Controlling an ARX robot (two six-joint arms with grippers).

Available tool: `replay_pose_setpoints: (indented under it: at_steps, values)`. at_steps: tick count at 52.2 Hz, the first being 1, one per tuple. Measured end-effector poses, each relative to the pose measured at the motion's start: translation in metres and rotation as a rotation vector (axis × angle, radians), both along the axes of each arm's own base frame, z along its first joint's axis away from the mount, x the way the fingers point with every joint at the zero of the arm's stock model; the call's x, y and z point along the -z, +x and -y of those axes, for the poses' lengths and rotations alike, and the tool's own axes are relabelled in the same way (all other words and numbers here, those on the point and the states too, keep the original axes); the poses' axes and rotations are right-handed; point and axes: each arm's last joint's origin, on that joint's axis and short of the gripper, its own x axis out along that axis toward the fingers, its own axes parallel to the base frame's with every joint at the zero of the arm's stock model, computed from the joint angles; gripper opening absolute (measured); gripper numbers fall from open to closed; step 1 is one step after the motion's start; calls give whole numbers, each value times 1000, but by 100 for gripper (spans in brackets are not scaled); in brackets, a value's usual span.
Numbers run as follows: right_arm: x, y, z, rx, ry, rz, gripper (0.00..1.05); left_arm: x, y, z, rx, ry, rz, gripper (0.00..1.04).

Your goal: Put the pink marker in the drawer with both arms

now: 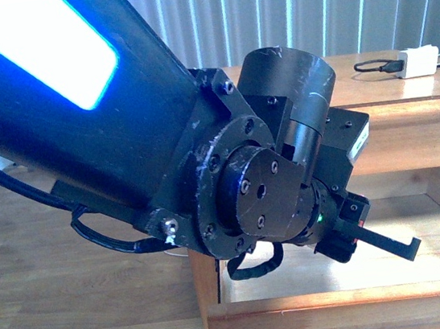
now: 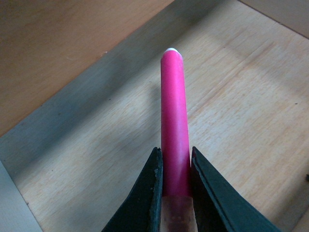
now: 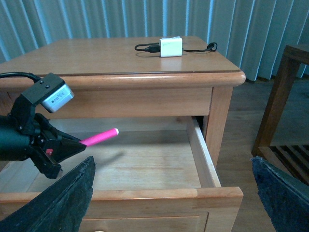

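The pink marker (image 2: 174,116) is clamped at its rear end between the black fingers of my left gripper (image 2: 175,155), which is shut on it. Its whitish tip points out over the pale floor of the open drawer (image 2: 241,96). In the right wrist view the pink marker (image 3: 100,137) sticks out of the left gripper (image 3: 77,145), held in the air above the drawer's inside (image 3: 145,169), clear of the floor. My right gripper (image 3: 173,164) is open, its two fingers wide apart in front of the drawer's front board. In the front view the left arm (image 1: 230,179) hides the marker.
A white charger block (image 3: 171,47) with a black cable lies on the dresser top (image 3: 96,58). The drawer's right side wall (image 3: 200,150) stands close to the dresser leg. A dark wooden rack (image 3: 285,96) stands to the right, over a wood floor.
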Motion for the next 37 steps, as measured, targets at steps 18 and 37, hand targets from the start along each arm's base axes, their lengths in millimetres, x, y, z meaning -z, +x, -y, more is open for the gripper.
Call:
replay_pose_setpoints:
  at_steps: [18,37]
  values:
    - [0,0,0,0,0,0,96,3,2,-5,-56,44,9,64]
    - [0,0,0,0,0,0,96,-53,-32,-50,-168,-65,128,98]
